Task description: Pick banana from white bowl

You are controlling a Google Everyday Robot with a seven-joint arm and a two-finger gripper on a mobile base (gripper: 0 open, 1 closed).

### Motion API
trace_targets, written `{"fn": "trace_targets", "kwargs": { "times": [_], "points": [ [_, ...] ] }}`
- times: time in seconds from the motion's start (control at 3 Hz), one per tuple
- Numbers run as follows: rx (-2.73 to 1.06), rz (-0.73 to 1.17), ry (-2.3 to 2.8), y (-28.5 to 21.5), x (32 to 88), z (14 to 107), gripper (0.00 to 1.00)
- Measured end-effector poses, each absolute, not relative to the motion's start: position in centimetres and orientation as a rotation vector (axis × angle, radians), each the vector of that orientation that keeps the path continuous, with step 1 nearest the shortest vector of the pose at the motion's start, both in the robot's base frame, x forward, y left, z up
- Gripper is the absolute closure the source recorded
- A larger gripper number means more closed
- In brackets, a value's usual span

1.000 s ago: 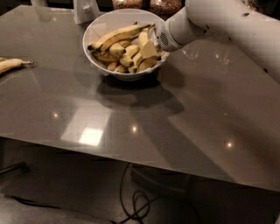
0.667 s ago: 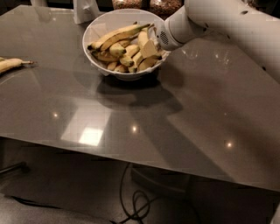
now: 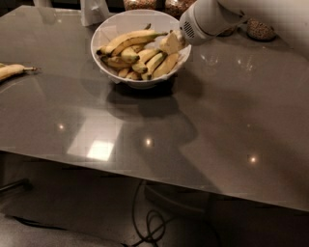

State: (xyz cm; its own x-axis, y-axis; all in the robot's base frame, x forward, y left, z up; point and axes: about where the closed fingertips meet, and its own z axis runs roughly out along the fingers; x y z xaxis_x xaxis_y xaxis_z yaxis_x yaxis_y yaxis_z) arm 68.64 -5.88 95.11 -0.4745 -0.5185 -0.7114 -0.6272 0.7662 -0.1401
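Note:
The white bowl (image 3: 116, 26) stands at the back middle of the grey table, with several yellow bananas piled in it. The longest banana (image 3: 130, 40) lies across the top of the pile. A plump, curved banana (image 3: 165, 66) lies at the right side of the pile. My gripper (image 3: 171, 43) reaches in from the upper right on a white arm (image 3: 207, 17). It sits over the bowl's right rim, just above the plump banana and touching the pile.
A lone pale banana (image 3: 10, 71) lies at the table's left edge. A white object (image 3: 94, 10) and jars (image 3: 260, 30) stand along the back. Cables (image 3: 154, 222) lie on the floor under the table's front edge.
The arm and gripper have shifted slightly up and to the right, toward the bowl's right rim. A banana at the gripper has moved up with it; the other bananas and the bowl have stayed in place.

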Motion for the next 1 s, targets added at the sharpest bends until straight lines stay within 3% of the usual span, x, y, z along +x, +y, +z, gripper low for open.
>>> {"fn": "trace_targets", "kwargs": {
  "times": [1.0],
  "points": [
    [-0.819,0.235,2.007,-8.4,60.3,99.3,1.0]
  ]
}}
